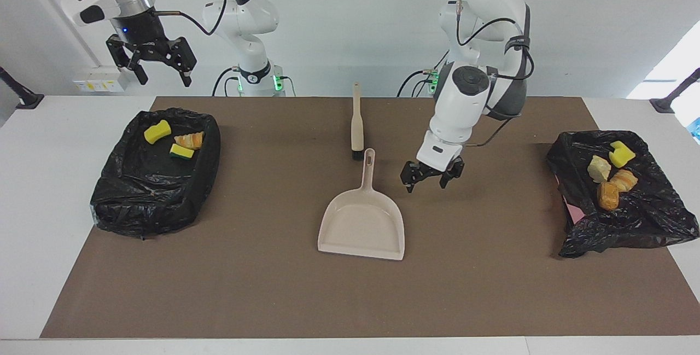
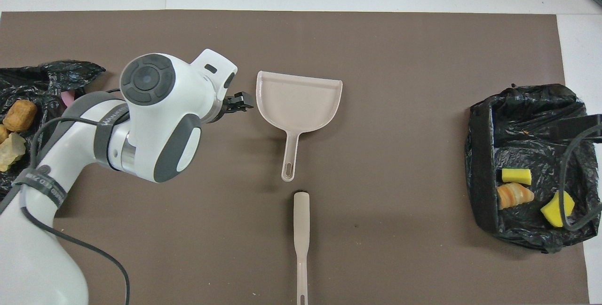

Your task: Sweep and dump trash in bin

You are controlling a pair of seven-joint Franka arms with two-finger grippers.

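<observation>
We are seeing our left claw (image 1: 432,176) hanging released over the mat at frame centre, just beside the dustpan (image 1: 362,223) lying flat on the table (image 1: 22,191). Our right claw (image 1: 158,65) is waiting released at upper left. The trash (image 1: 174,139) is sitting in 2 black-lined bins (image 1: 147,191): 3 scraps at left, 4 at right.

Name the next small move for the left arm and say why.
Probably pull the left claw up and sideways toward the right-hand bin. It is open beside the dustpan, which lies flat and empty; all trash visible sits in the two bins.
</observation>
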